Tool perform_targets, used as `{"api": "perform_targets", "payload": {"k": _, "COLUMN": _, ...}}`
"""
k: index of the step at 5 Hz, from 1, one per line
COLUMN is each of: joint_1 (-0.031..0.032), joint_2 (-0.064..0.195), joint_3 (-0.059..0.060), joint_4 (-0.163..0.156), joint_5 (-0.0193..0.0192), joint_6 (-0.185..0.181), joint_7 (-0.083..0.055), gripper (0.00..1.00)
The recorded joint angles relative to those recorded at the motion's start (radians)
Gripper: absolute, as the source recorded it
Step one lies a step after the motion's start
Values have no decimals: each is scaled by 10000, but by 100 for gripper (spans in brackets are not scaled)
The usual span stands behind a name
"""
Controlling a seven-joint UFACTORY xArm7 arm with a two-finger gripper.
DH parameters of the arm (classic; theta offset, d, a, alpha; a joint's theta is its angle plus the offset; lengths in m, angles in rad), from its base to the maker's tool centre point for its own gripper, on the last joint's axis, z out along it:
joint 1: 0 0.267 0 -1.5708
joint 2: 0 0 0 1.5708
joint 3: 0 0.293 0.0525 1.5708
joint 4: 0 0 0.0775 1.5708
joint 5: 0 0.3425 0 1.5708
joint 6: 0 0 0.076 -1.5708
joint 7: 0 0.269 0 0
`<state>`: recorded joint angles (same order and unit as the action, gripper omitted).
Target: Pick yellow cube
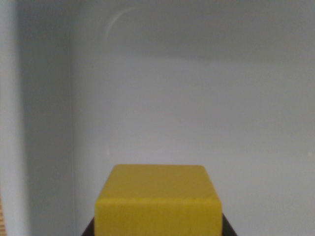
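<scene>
Yellow cube [157, 201] fills the bottom centre of my wrist view, its top face and front face both showing, edges clean and squared to the camera. Dark shapes poke out from behind its lower corners on either side, at the very bottom edge of the frame; I take those to be the gripper [157, 231] fingers flanking the block, one at the wrist view's left and one at its right. They sit right against the cube's sides as far as I can see, and the jaws are clamped on it.

Behind the cube there is only a pale, bluish-white surface [197, 113] with a soft shadow band running down the wrist view's left (a sliver of something tan shows at the lower-left corner, too little to name). The cube hangs clear of that surface.

My read is that I'm well past the grasp, holding the cube up high. The next move is to keep the fingers tight on the two side faces, watching that the cube keeps its place in the frame.
</scene>
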<state>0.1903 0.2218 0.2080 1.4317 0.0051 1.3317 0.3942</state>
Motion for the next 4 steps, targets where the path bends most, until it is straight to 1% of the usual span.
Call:
{"api": "perform_targets", "payload": {"k": 1, "joint_1": -11, "joint_2": -164, "joint_3": 13, "joint_4": 241, "joint_5": 36, "joint_6": 402, "joint_7": -10, "gripper": 100}}
{"api": "perform_targets", "payload": {"k": 2, "joint_1": -11, "joint_2": -164, "joint_3": 13, "joint_4": 241, "joint_5": 36, "joint_6": 402, "joint_7": -10, "gripper": 100}}
{"api": "perform_targets", "payload": {"k": 3, "joint_1": -21, "joint_2": -314, "joint_3": 25, "joint_4": 460, "joint_5": 68, "joint_6": 769, "joint_7": -19, "gripper": 100}}
{"api": "perform_targets", "payload": {"k": 4, "joint_1": -21, "joint_2": -314, "joint_3": 25, "joint_4": 460, "joint_5": 68, "joint_6": 769, "joint_7": -19, "gripper": 100}}
